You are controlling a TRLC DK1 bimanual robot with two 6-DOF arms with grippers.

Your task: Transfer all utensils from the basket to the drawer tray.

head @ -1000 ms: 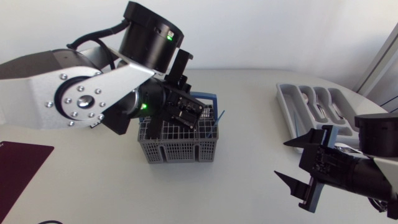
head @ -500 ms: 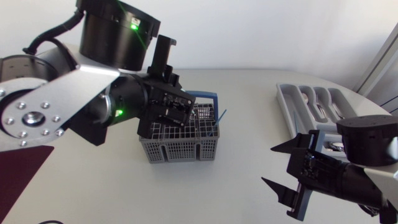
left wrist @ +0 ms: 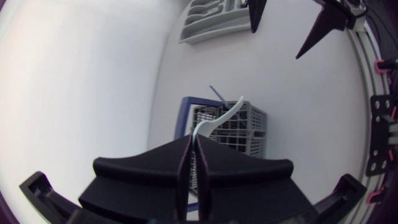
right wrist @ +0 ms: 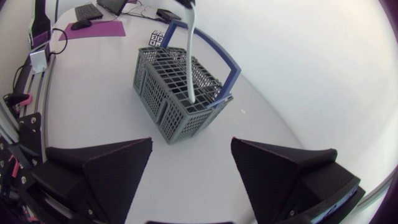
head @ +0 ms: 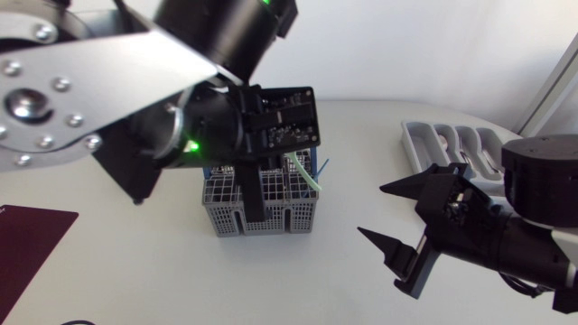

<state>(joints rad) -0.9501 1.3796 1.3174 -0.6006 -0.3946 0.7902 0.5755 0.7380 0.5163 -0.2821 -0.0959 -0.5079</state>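
Setting: a white table (head: 135,271) seen from overhead, with two robot arms coming in from its opposite sides.

Utensil: a thin, pale utensil (right wrist: 191,56) with a curved end hangs upright over the basket, its upper part pinched in the left arm's grip. Its lower end sits at the basket's open top, and whether it has cleared the rim cannot be told.

Basket: a grey grid basket (head: 257,212) stands near the middle of the table, directly beneath the left arm. Its blue handle (right wrist: 230,62) is raised, arching up over it. A thin blue stick (head: 322,166) pokes out above its rim.

Left gripper: the left gripper (left wrist: 193,142) is poised above the basket, its two broad black fingers pressed together on the pale utensil from both sides.

Drawer tray: a grey drawer tray (head: 452,149) lies well apart from the basket, toward the table's far right edge, with cutlery lying in its compartments.

Right gripper: the right gripper (head: 371,210) hangs between basket and tray, pointed toward the basket. Its wedge fingers are spread wide, with nothing between them.

Also on the table: a dark maroon mat (head: 27,239) lies flat at the near left edge, well away from the basket.
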